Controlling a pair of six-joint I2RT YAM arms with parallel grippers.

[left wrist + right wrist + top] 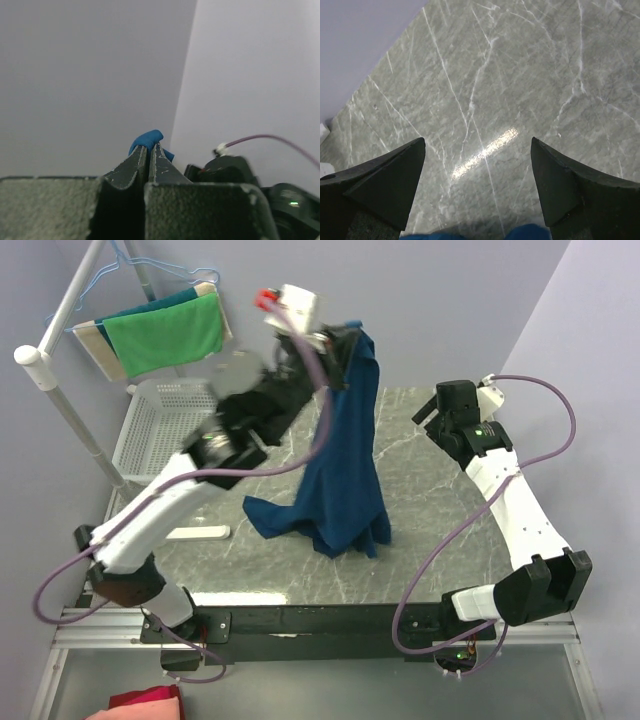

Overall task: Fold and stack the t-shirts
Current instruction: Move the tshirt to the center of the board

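A navy blue t-shirt [345, 470] hangs from my left gripper [350, 332], which is raised high at the back of the table and shut on the shirt's top edge. The shirt's lower end bunches on the marble table [420, 570]. In the left wrist view the fingertips [150, 150] pinch a small fold of blue cloth [146, 138]. My right gripper [428, 410] is open and empty over the table's right side. Its wrist view shows bare marble between the fingers [385, 185] and a strip of blue cloth [530, 232] at the bottom edge. The chest print is hidden.
A white perforated basket [155, 425] stands at the back left. A rack [60, 390] behind it carries a green cloth [165, 335] on hangers. A red/pink cloth [145, 705] lies below the table's front left. A white object [200, 533] lies by the left arm.
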